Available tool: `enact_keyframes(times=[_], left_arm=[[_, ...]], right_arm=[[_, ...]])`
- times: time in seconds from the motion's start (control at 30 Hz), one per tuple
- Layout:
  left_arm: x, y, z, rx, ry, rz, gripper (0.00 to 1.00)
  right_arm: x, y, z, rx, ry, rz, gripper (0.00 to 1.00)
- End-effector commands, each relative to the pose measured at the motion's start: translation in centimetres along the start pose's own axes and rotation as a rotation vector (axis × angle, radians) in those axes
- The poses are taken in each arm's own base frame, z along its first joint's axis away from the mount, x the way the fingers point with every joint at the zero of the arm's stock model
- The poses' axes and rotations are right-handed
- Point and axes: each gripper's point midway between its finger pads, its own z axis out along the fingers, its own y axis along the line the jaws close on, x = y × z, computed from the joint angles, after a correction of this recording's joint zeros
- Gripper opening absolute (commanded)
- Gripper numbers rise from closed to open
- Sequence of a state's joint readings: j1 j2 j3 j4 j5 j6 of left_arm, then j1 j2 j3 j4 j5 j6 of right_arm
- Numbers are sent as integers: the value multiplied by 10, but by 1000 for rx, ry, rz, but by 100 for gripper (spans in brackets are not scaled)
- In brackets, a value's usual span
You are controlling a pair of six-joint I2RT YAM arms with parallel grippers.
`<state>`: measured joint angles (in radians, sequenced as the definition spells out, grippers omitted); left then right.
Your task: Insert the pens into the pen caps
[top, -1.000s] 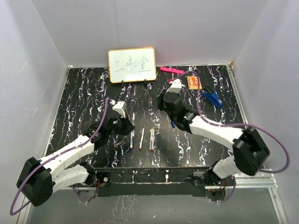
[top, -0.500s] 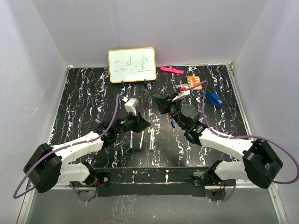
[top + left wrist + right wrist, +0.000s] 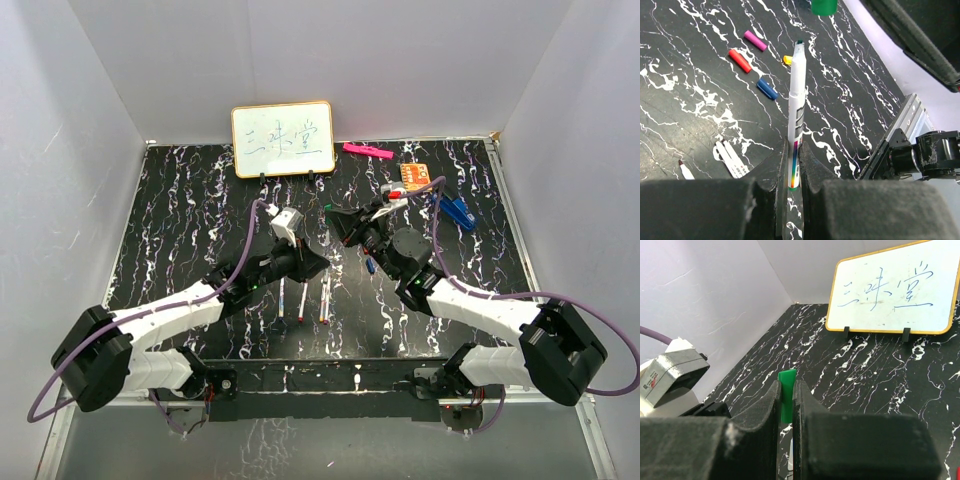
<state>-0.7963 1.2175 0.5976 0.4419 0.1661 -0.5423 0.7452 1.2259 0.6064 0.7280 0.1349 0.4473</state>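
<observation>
Left wrist view: my left gripper (image 3: 792,165) pinches a pen (image 3: 796,115) by its lower barrel, with the tip pointing at the green cap (image 3: 824,6) and not touching it. My right gripper (image 3: 786,390) is clamped on that cap. The pink cap (image 3: 755,40), red cap (image 3: 740,60), blue cap (image 3: 767,89) and yellow cap (image 3: 787,60) lie loose on the black, white-veined table (image 3: 180,220). Pale walls (image 3: 420,60) enclose it, and a whiteboard (image 3: 283,139) stands at the back.

Left wrist view: green cap (image 3: 824,6) was cut off by top edge; yellow cap (image 3: 786,60) sat half hidden behind pen (image 3: 798,90), whose base was buried between jaws.
</observation>
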Motion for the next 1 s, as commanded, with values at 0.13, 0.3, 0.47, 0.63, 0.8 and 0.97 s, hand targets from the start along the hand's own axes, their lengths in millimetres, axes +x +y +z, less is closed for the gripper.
enact_keyframes(times=[0.13, 0.3, 0.47, 0.63, 0.8, 0.97], left_arm=[[-32, -22, -7, 65, -113, 40, 0], [-31, -21, -8, 61, -112, 41, 0], [-30, -22, -8, 63, -109, 38, 0], [-30, -20, -7, 54, -112, 34, 0], [-31, -19, -6, 49, -116, 31, 0], [-30, -17, -7, 38, -119, 29, 0]], right_arm=[[-20, 10, 1, -39, -73, 20, 0], [-18, 9, 0, -37, -69, 26, 0], [-15, 9, 1, -39, -66, 33, 0], [-13, 11, 1, -49, -60, 46, 0], [-9, 11, -1, -53, -50, 58, 0], [-5, 10, -3, -55, -41, 69, 0]])
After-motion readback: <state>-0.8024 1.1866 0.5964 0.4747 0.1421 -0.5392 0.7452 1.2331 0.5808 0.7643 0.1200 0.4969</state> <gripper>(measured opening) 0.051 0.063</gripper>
